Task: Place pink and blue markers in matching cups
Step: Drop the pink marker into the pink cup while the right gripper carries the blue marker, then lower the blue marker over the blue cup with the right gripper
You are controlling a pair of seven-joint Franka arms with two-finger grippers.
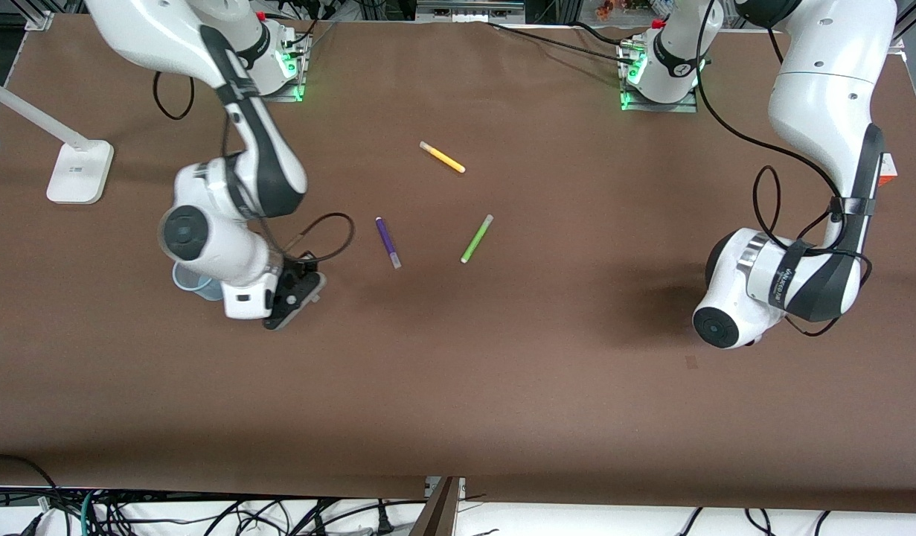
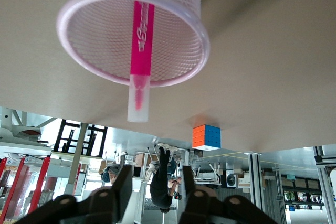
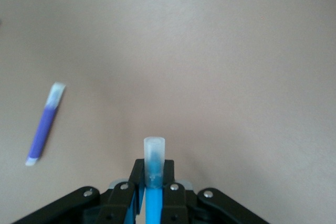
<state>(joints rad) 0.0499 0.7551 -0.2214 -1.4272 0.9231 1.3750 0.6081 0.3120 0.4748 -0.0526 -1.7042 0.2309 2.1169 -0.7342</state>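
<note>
**Pink done, blue marker gripped but not yet in its cup**

Right hand [image 3: 153, 176] is clenched on the blue marker [image 3: 154, 153], near the blue cup [image 1: 186, 279] at the right arm's end of the bench [image 1: 502, 372]. The cup is partly hidden under that arm's wrist. The grip is on the barrel w/ the greyish cap end free. Judging by that, the free end is meant to go into the cup mouth first.

Blue marker's long axis runs in line w/ the fingers, cap pointing straight out from the hand toward the bench. The right wrist view shows only bare bench under the cap, so it isn't lined up over the cup yet. The purple marker [image 3: 45, 129] lies flat nearby, not part of the job.

Left hand [image 2: 155, 178] is released, fingers apart w/ nothing between them. That arm waits at its own end of the bench, beside the pink cup [image 2: 201, 35].

The pink marker [image 2: 140, 35] sits inside the pink cup. Its axis runs from the cup's bottom up past the rim, leaning on the rim, pale cap end poking out. That half looks complete.

Green [image 1: 476, 238] and yellow [image 1: 442, 157] markers lie mid-bench, untouched.
</note>
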